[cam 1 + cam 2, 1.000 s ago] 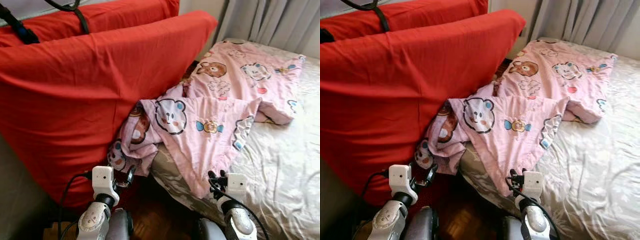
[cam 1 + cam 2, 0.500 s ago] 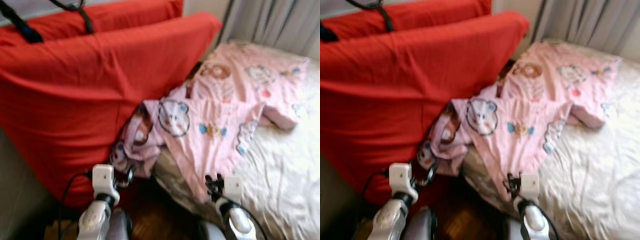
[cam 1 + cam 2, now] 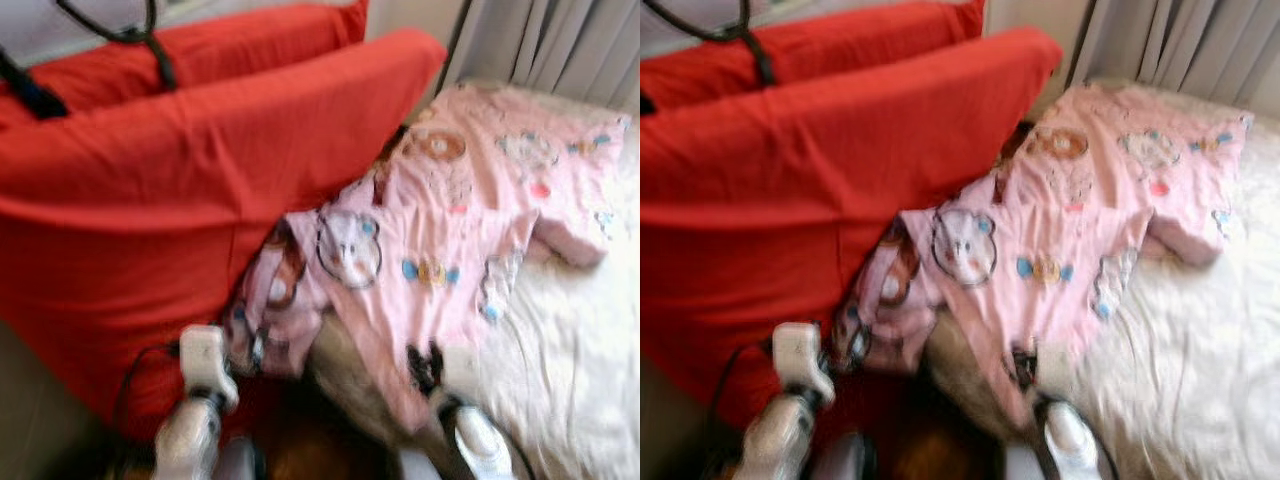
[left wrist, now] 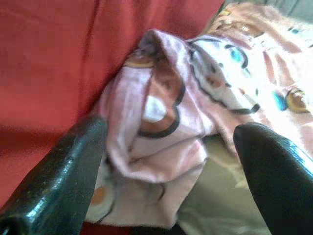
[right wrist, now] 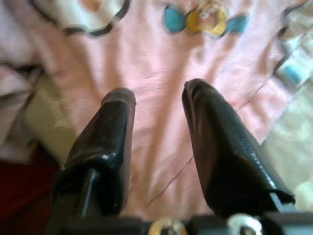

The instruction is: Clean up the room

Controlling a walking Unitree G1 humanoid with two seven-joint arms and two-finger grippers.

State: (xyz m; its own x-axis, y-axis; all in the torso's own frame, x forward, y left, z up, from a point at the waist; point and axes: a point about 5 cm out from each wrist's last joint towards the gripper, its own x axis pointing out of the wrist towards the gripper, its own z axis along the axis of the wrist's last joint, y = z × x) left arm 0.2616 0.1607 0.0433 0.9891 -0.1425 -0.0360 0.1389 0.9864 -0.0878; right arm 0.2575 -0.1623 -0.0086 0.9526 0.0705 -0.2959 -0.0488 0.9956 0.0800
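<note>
A pink blanket (image 3: pixel 440 230) printed with cartoon bears lies across the bed (image 3: pixel 580 340) and hangs over its near corner. A bunched fold (image 4: pixel 156 112) of it is pressed against the red cushion. My left gripper (image 4: pixel 171 129) is open wide, with that fold just ahead between the fingers. In the left eye view it sits low at the blanket's left end (image 3: pixel 252 345). My right gripper (image 5: pixel 159 93) is open, its fingers close over the flat pink cloth at the hanging edge (image 3: pixel 425 365). All the views are blurred.
Two big red cushions (image 3: pixel 180 180) lean upright on the left, close to the bed. A black strap (image 3: pixel 140 30) lies over their top. Grey curtains (image 3: pixel 560 40) hang behind the bed. Dark wooden floor (image 3: pixel 300 450) shows between my arms.
The picture has grown blurrier and shifted as the camera moves. Both grippers are closer to the blanket; the right one now overlaps its hanging edge.
</note>
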